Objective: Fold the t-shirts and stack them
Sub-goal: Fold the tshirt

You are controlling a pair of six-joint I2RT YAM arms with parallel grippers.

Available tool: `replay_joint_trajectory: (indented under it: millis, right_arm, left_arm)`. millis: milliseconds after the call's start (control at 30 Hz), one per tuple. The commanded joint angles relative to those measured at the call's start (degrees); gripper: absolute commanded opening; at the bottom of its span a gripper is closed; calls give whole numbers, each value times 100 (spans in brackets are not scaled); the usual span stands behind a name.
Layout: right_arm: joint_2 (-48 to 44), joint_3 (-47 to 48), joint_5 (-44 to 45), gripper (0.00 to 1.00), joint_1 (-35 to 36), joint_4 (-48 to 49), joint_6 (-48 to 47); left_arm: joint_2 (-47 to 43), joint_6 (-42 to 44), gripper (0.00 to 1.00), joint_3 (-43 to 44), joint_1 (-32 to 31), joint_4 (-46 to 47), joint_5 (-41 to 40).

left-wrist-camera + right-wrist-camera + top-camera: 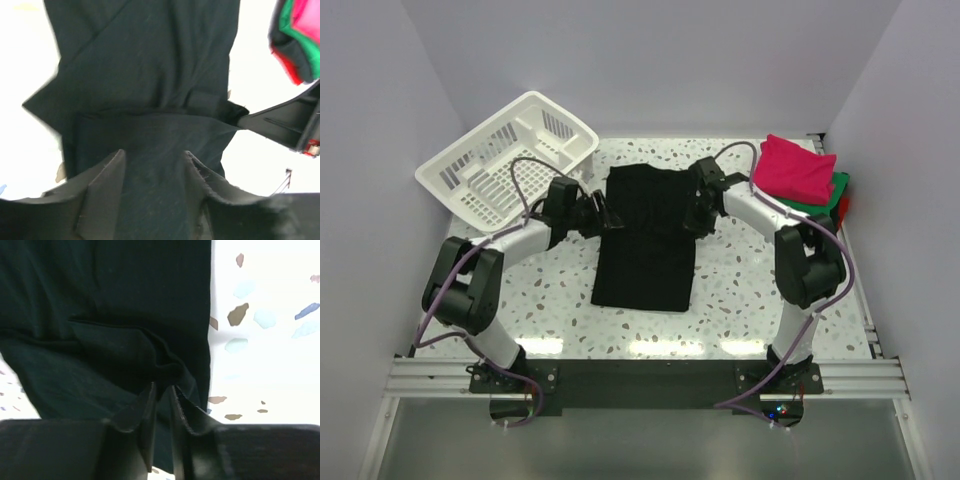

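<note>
The black shirt (645, 235) lies flat on the worktop (740, 290) between the two tools, its long axis running from the arm bases out toward the far wall, with the folded part at the near end, its loose edge level with both tools. The left tool (605, 215) sits at the shirt's left edge with its fingers spread and cloth lying loose under and between them, not gripped. The right tool (698, 205) is at the opposite edge with its fingers almost together; a small ridge of cloth bunches at their tips, but I cannot tell whether it is pinched or just released. The stack (800, 170) of folded shirts, pink on top, rests to the outer side of the right tool, and the basket (505, 160) stands beyond the left tool. The cloth looks light, limp and quick to crease, so it likely needs holding at edges or corners on both sides at once, pulled evenly to keep the fold square
</note>
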Motion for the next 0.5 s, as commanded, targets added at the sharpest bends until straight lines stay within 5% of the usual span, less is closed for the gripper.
replay_joint_trajectory:
  millis: [0, 167, 467]
  right_arm:
    - [53, 406, -193, 22, -135, -67, 120]
    - [124, 652, -246, 48, -302, -111, 120]
    - [-175, 618, -553, 59, -382, -41, -529]
  left_arm:
    - [16, 3, 57, 468, 114, 257, 148]
    - [201, -41, 63, 758, 210, 275, 148]
    - [-335, 407, 64, 329, 219, -121, -335]
